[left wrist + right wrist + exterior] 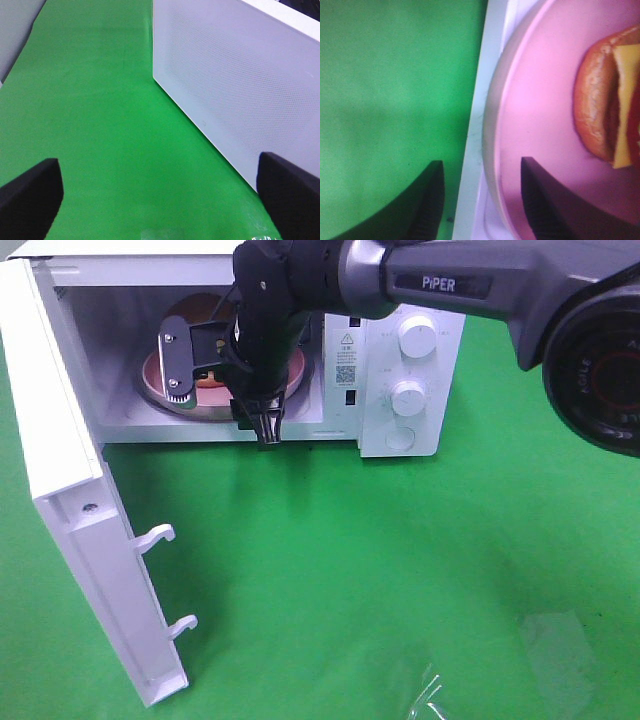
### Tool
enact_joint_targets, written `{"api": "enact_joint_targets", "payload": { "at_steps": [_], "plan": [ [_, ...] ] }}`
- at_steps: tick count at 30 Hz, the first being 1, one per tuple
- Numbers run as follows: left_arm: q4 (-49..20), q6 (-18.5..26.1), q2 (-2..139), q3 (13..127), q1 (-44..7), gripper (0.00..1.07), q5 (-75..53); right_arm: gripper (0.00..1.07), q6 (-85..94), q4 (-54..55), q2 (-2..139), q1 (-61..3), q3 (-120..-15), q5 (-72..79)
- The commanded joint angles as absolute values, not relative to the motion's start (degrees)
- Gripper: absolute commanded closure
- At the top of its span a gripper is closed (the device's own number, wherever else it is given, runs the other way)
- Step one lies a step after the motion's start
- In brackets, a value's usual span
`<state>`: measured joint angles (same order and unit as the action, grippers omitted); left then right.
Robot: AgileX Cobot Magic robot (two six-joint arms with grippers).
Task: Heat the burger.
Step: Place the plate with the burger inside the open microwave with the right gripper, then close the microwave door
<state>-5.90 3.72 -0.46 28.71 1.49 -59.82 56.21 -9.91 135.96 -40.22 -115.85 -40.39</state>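
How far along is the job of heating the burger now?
Done: the burger lies on the plate inside the microwave. In hand: the right gripper stands open astride the plate's rim at the opening. Left: draw that arm out, shut the door, which stands wide open, and set the knobs.

1. A white microwave (440, 430) stands at the far side of the green cloth (400, 560) I work over.
2. Its door (70, 510) hangs wide open to my left, two hooks (158, 535) jutting from its edge; my left wrist view shows its dotted face (235, 75) standing on the cloth (100, 110).
3. A pink plate (150, 375) lies inside the cavity, its rim (492, 125) close to the front sill.
4. The panel carries two knobs (416, 336), a round button (400, 438) below them and a warning sticker (346, 358) beside them.
5. A scrap of clear plastic (430, 700) lies on the near cloth, well apart from the microwave.
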Motion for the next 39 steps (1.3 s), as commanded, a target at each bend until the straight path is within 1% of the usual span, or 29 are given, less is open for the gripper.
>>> {"api": "enact_joint_targets", "payload": {
  "at_steps": [1, 4, 6, 7, 8, 11, 20, 26, 30, 32, 35, 38, 39],
  "plan": [
    [-6.2, 3.6, -1.4, 28.6, 1.5, 0.09, -59.7, 0.56, 54.8, -9.6, 133.2, -40.3, -112.9, -40.5],
    [-6.2, 3.6, -1.4, 28.6, 1.5, 0.09, -59.7, 0.53, 54.8, -9.7, 131.8, -40.3, -111.0, -40.0],
    [-6.2, 3.6, -1.4, 28.6, 1.5, 0.09, -59.7, 0.47, 54.8, -9.9, 130.1, -40.3, -108.2, -39.1],
    [-6.2, 3.6, -1.4, 28.6, 1.5, 0.09, -59.7, 0.47, 54.8, -9.9, 130.1, -40.3, -108.2, -39.1],
    [-6.2, 3.6, -1.4, 28.6, 1.5, 0.09, -59.7, 0.44, 54.8, -9.9, 129.0, -40.3, -106.5, -39.1],
    [-6.2, 3.6, -1.4, 28.6, 1.5, 0.09, -59.7, 0.42, 54.4, -9.9, 127.3, -40.3, -104.3, -39.2],
    [-6.2, 3.6, -1.4, 28.6, 1.5, 0.09, -59.7, 0.41, 47.0, -11.3, 122.8, -40.3, -99.9, -39.2],
    [-6.2, 3.6, -1.4, 28.6, 1.5, 0.09, -59.7, 0.41, 45.7, -11.7, 119.8, -40.3, -96.5, -39.2],
    [-6.2, 3.6, -1.4, 28.6, 1.5, 0.09, -59.7, 0.41, 43.5, -11.8, 117.0, -40.3, -92.8, -38.5],
    [-6.2, 3.6, -1.4, 28.6, 1.5, 0.09, -59.7, 0.41, 40.0, -11.8, 114.1, -40.3, -88.6, -37.4],
    [-6.2, 3.6, -1.4, 28.6, 1.5, 0.09, -59.7, 0.41, 39.0, -11.8, 113.1, -40.3, -87.4, -37.1],
    [-6.2, 3.6, -1.4, 28.6, 1.5, 0.09, -59.7, 0.41, 34.4, -11.8, 109.4, -40.3, -82.7, -35.1],
    [-6.2, 3.6, -1.4, 28.6, 1.5, 0.09, -59.7, 0.41, 34.4, -11.8, 109.4, -40.3, -82.7, -35.1]
  ]
}}
